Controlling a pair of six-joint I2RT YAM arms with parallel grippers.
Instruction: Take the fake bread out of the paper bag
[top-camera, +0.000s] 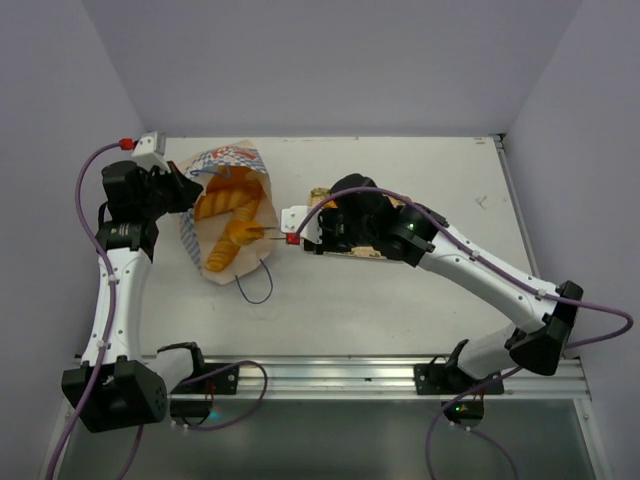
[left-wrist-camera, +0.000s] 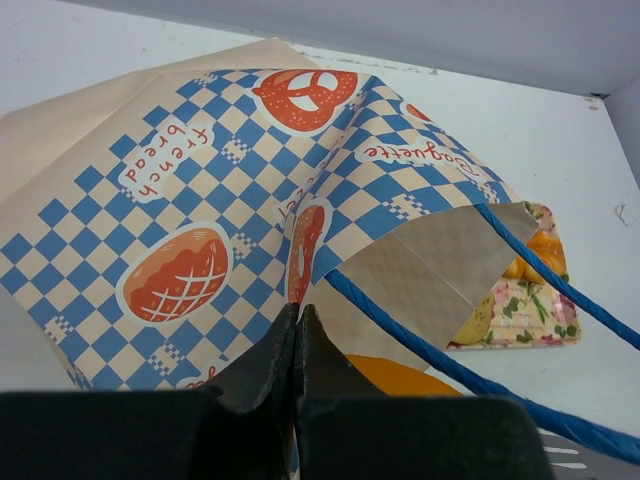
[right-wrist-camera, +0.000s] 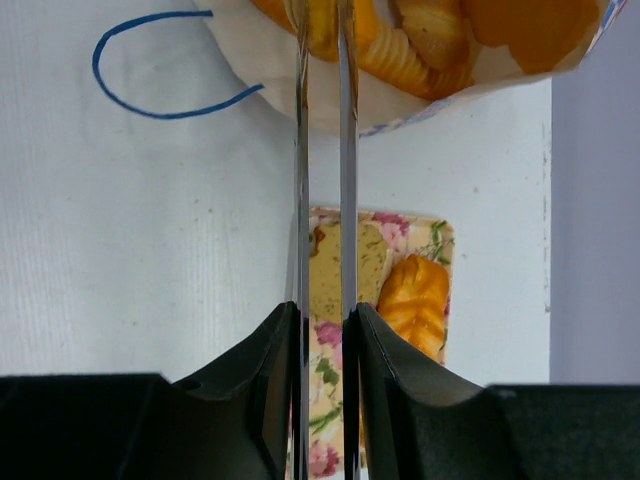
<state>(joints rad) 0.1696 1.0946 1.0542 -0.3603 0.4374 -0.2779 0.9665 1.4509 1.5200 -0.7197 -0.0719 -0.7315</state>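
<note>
Top external: your left end effector (top-camera: 186, 190) is clenched on the paper bag (top-camera: 195, 245) rim, the bag lying on the counter (top-camera: 400, 300). Your right end effector (top-camera: 318, 233) is grasping 1 fake bread (top-camera: 238, 228) at the bag's open mouth.

- The mouth of the paper bag (top-camera: 230, 157) is open, but fake bread (top-camera: 232, 215) fills it and blue cords (left-wrist-camera: 400, 322) cross it.
- The floral tray (left-wrist-camera: 525, 315) sits mid-bench, just beside.
- The near edge of the bench (top-camera: 400, 300) leaves passage.
</note>
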